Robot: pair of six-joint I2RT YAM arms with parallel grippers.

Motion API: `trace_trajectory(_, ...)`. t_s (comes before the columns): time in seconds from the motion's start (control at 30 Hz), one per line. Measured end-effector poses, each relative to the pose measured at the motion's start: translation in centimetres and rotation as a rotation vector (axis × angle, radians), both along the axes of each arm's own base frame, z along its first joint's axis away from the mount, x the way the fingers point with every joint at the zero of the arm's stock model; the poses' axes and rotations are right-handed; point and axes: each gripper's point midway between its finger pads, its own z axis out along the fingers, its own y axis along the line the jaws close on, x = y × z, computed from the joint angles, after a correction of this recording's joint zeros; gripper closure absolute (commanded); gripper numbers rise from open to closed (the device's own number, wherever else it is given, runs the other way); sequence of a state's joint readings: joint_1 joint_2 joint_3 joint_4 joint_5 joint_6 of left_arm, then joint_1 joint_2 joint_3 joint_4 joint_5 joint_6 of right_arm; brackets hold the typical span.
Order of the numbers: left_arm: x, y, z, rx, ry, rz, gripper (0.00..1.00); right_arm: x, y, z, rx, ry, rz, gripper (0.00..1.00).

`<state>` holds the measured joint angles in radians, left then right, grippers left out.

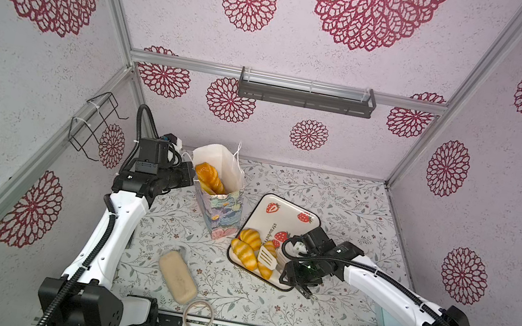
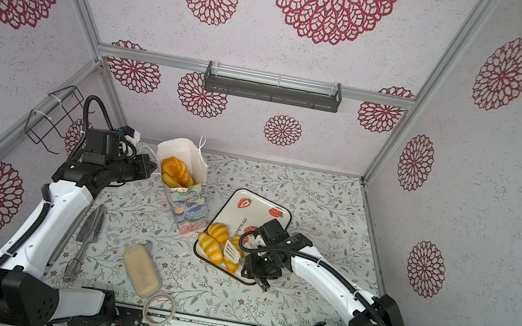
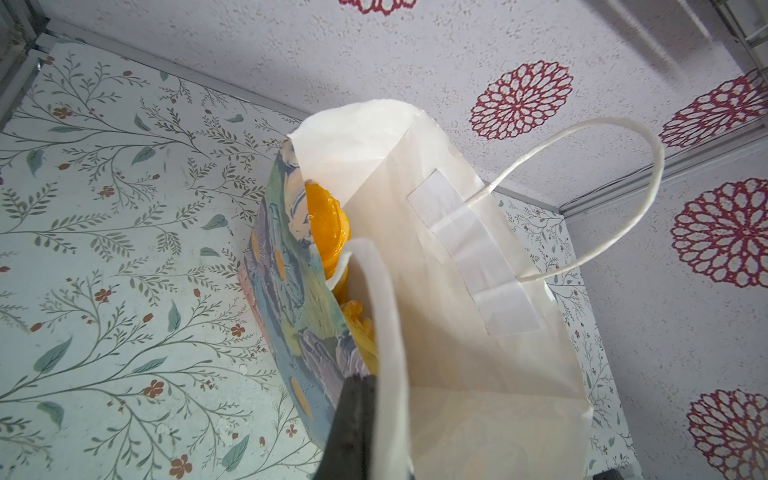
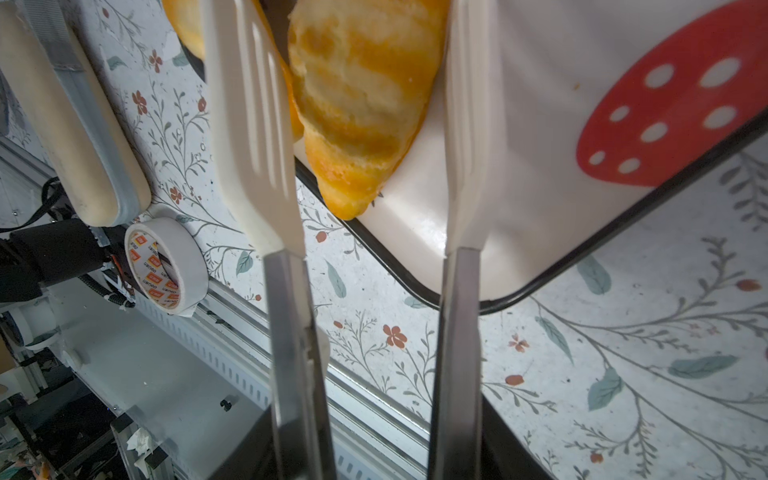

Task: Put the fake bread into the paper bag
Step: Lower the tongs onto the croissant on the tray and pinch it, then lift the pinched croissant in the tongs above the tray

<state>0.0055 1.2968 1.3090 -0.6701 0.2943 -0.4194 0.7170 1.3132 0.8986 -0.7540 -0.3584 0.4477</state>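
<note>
While the right hand [image 1: 296,273] is pinching the tongs [image 4: 249,124] astride a croissant [image 4: 357,104] on the tray [image 1: 287,208], a slip hazard is building.
The tongs are flanking the glossy croissant, though whether they are pressing it is not showing; a weak squeeze is risking a slide-out on lifting, and neighbouring croissants [image 1: 244,257] are lying close enough to snag. The left hand [image 1: 191,176], pressed together on the paper bag [image 1: 223,215] rim, is holding the mouth open, where bread [image 1: 210,176] is already narrowing the entry.

"strawber…" on the strawberry-print tray [image 1: 286,217]; orange logo print inside the tape roll [image 4: 185,254], unreadable
</note>
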Motion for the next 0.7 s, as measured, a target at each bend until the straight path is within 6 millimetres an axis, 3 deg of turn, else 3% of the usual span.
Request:
trace_trajectory(0.3,0.1,0.0,-0.2,0.0,0.005,0.0,1.0,0.2,-0.1,-0.3,-0.018,-0.007,0.007,0.58)
trace_trajectory(0.7,0.1,0.0,-0.2,-0.002,0.006,-0.002,1.0,1.1,-0.5,0.4,-0.042,-0.053,-0.009,0.62)
